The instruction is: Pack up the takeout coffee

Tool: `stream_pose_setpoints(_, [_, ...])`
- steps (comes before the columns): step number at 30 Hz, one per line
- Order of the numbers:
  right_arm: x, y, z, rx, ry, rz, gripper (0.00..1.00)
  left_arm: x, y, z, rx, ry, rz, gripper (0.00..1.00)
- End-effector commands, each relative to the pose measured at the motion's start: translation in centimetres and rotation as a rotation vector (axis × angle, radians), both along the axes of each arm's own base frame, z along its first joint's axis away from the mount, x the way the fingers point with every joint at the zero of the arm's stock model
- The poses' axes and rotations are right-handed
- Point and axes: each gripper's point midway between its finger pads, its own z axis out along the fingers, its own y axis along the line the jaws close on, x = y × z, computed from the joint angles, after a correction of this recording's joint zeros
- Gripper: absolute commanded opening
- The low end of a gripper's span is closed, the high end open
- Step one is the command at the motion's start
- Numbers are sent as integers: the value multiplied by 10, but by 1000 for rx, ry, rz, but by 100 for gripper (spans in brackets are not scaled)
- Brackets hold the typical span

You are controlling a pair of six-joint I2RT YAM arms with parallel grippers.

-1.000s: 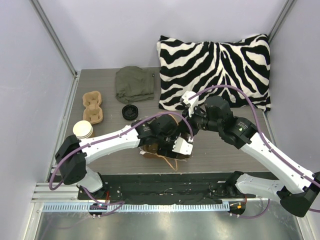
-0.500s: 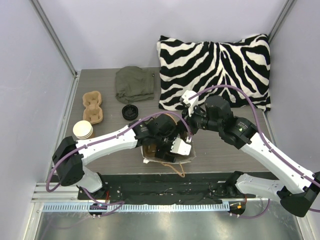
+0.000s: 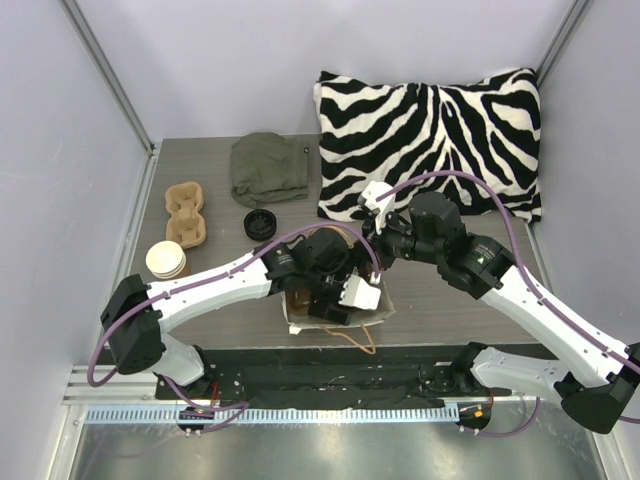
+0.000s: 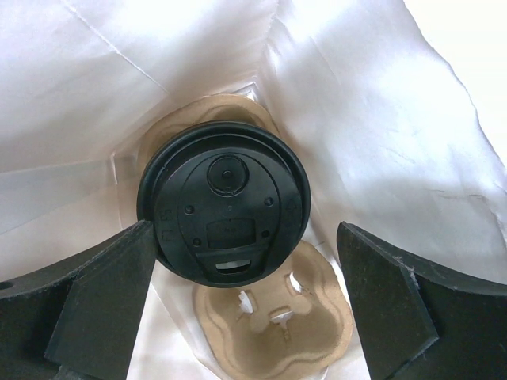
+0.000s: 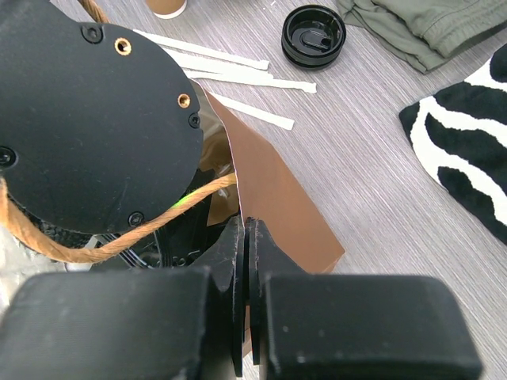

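Looking down the left wrist cam: the left gripper (image 4: 242, 289) sits spread wide inside the paper bag (image 4: 380, 119), gripping nothing. The takeout coffee (image 4: 223, 207), black lid on, stands between its fingers in the pulp carrier's (image 4: 277, 336) 12 o'clock hole. At the bag's 1 o'clock from above, the right gripper (image 5: 247, 261) is pinched tight on the bag's rim.

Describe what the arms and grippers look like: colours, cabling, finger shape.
The left arm and right arm match: white link shells, black joint housings, black bases. A purple cable loops along each arm. The left gripper has thick matte-black wedge-shaped fingers. The right gripper has the same black fingers with flat inner faces. No markings are readable.
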Motion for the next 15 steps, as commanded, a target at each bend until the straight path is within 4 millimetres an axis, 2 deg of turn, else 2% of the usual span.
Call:
stream_pose_setpoints(1, [-2, -2, 7, 4, -19, 2, 1, 12, -7, 30, -107, -38, 44, 100])
stream_pose_setpoints(15, [-4, 0, 3, -13, 15, 18, 1, 29, -10, 39, -142, -72, 99, 100])
